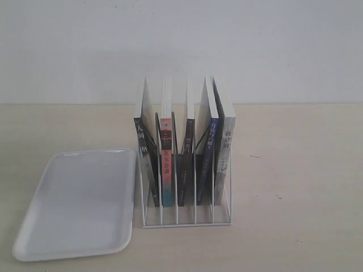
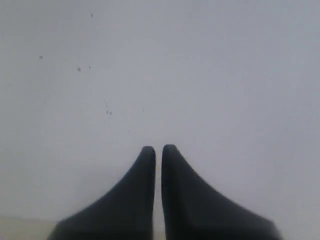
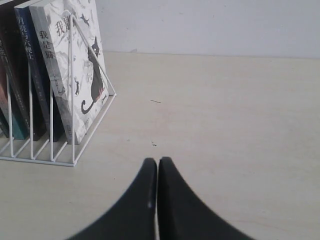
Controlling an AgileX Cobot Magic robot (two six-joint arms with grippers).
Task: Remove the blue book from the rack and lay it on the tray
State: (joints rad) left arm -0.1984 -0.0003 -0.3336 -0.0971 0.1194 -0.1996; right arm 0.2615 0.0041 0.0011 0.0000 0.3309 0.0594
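The white wire rack [image 1: 187, 224] stands mid-table with a book in each of its slots. The blue book [image 1: 206, 154] is upright in the fourth slot from the left, its dark blue spine facing forward; the right wrist view also catches that blue book [image 3: 31, 65] behind the rack's rods [image 3: 72, 90]. Left of the rack lies the white tray [image 1: 79, 198], with nothing on it. Neither arm appears in the exterior view. My right gripper [image 3: 158, 160] is shut over bare table, off the rack's right end. My left gripper [image 2: 158, 148] is shut before a plain white surface.
In the rack, a black-and-white-spined book [image 1: 144, 161], a red-and-teal one [image 1: 166, 164] and a dark one [image 1: 186, 164] stand left of the blue book. The white-grey cat book [image 1: 226, 161] stands right of it. A white wall rises behind the beige table [image 1: 295, 187].
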